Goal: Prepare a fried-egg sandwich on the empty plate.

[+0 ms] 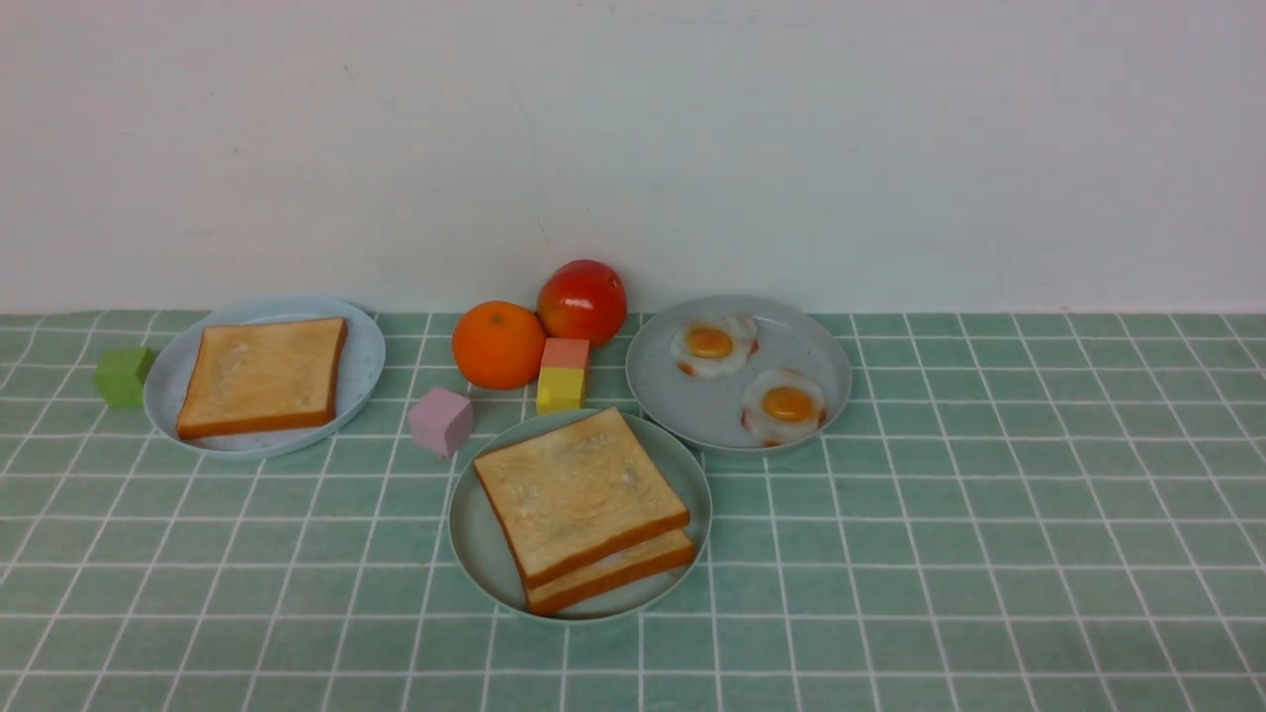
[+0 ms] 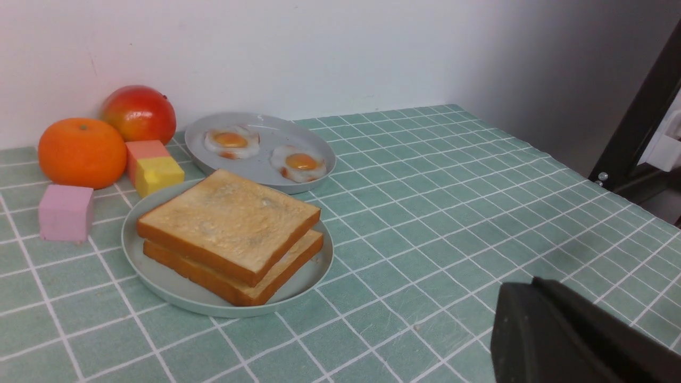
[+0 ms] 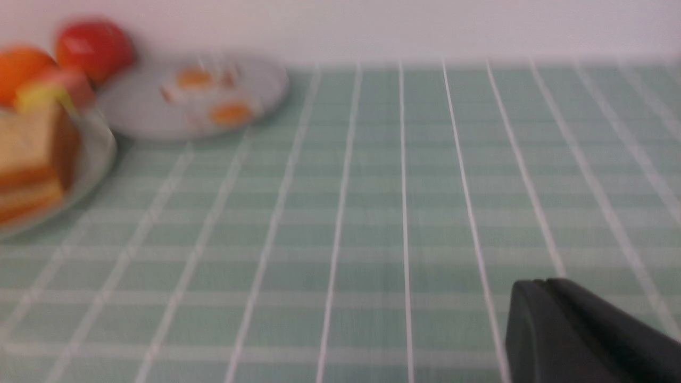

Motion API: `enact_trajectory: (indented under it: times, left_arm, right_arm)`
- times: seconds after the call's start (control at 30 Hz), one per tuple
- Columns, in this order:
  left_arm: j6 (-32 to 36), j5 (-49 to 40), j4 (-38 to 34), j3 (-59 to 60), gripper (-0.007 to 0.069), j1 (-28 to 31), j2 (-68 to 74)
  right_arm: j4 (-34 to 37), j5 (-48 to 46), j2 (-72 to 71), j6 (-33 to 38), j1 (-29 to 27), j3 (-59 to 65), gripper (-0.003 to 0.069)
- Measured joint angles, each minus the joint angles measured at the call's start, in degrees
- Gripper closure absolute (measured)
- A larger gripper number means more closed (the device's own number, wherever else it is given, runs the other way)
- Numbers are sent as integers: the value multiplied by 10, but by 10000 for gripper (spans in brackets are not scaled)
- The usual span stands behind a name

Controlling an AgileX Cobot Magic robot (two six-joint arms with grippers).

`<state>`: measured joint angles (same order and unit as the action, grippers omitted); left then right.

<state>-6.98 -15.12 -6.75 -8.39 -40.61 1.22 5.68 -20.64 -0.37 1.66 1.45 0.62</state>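
Note:
The pale mint-green plate (image 1: 473, 554) sits at front centre and holds two stacked toast slices, top slice (image 1: 579, 489) on lower slice (image 1: 613, 572). I cannot tell whether anything lies between them. The plate (image 2: 159, 284) and stack (image 2: 229, 221) also show in the left wrist view. Two fried eggs (image 1: 712, 344) (image 1: 786, 405) lie on the grey plate (image 1: 663, 396). Neither gripper shows in the front view. My left gripper (image 2: 532, 284) is shut and empty, well away from the plates. My right gripper (image 3: 537, 284) is shut and empty over the cloth.
A third toast slice (image 1: 262, 374) lies on the bluish-white plate (image 1: 361, 366) at the left. An orange (image 1: 498, 344), a red fruit (image 1: 583, 300), a salmon-pink block, a yellow block, a pink cube (image 1: 441, 420) and a green cube (image 1: 123, 376) stand near the back wall.

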Motion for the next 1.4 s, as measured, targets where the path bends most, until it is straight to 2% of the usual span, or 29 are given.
enact_trajectory:
  times: [0.1,0.23,0.97,1.1,1.17,1.27,1.3,1.33,1.4]
  left_arm:
    - [0,1,0,0,630,0,0]
    - [0,0,0,0,627,0,0]
    - [0,0,2,0,606,0,0]
    - [7,11,62,9,605,5,0]
    - [4,14,86,19,605,17,0]
    - [-16,14,103,31,606,72,-1]
    - [-30,15,103,38,618,118,-5]
    - [-30,15,103,38,620,124,-6]
    - [-49,20,98,54,638,206,-17]
  right_arm:
    - [-41,-12,-2,-34,6,3,638]
    - [-60,-12,-2,-43,14,3,638]
    - [-68,-12,-2,-46,14,3,617]
    - [-68,-12,-2,-46,14,3,613]
    - [-68,-12,-2,-46,14,3,610]
    - [-68,-12,-2,-46,14,3,604]
    - [-68,-12,-2,-46,14,3,601]
    - [-68,-12,-2,-46,14,3,601]
    - [-68,-12,-2,-46,14,3,598]
